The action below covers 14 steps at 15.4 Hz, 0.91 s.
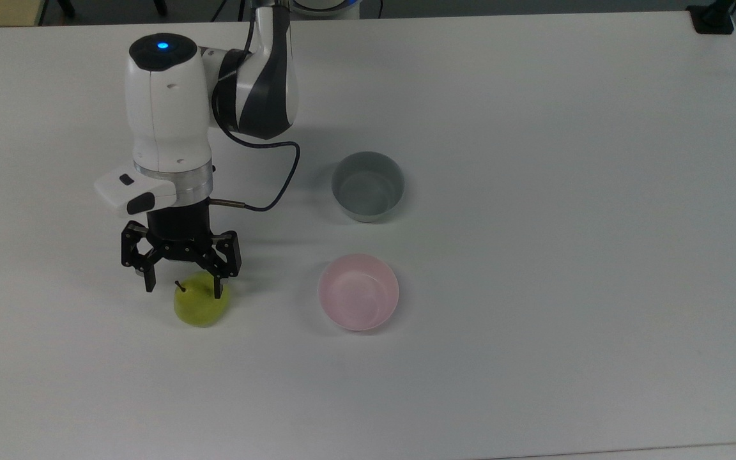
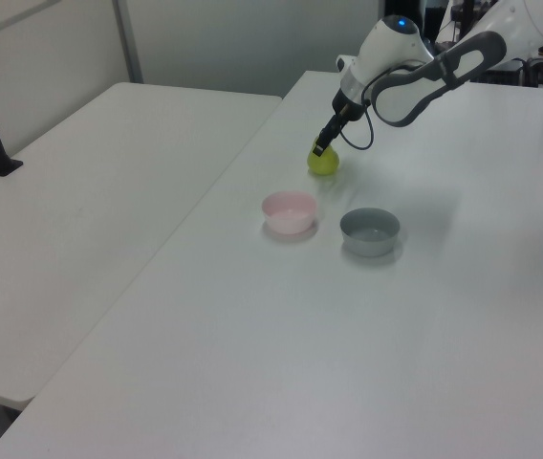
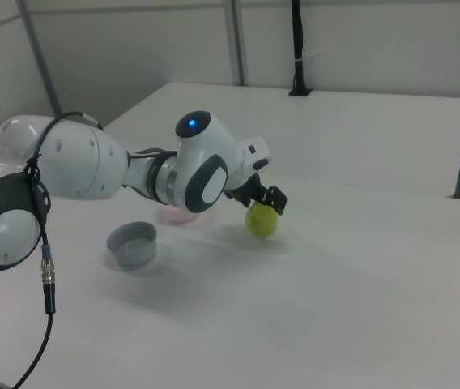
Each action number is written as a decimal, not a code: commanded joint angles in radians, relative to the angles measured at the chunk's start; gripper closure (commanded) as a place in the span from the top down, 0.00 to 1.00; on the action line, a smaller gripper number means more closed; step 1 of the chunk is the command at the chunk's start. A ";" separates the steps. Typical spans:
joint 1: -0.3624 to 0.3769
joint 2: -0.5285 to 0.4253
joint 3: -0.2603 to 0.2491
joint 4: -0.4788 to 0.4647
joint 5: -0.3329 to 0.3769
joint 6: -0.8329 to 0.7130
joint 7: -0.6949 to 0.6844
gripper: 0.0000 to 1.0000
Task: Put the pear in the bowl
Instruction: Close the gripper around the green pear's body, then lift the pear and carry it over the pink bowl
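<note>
Gripper point(image 1: 183, 291) wide open, fingers either side of the pear's point(image 1: 200, 308) stem end, nothing held. Pear sits on the table point(image 1: 534, 319), to the pink bowl's point(image 1: 358, 292) left in the top view; grey bowl point(image 1: 368, 186) beyond the pink one.

Bare table point(image 1: 534, 319) lies between the pear point(image 1: 200, 308) and the pink bowl point(image 1: 358, 292), a plain path across; the grey bowl point(image 1: 368, 186) stands just beyond the pink one, apart from it; the gripper point(image 1: 183, 289), fingers spread, sits over the pear's top.
</note>
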 commanded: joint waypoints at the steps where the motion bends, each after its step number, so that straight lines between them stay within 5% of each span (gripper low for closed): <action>1: 0.011 0.023 -0.006 0.002 0.001 0.052 -0.005 1.00; 4: 0.016 0.032 -0.006 0.002 -0.004 0.057 -0.005 1.00; 10: 0.027 0.031 -0.006 0.000 -0.007 0.057 -0.005 0.57; 14: 0.028 0.021 -0.006 0.000 0.001 0.055 -0.005 0.48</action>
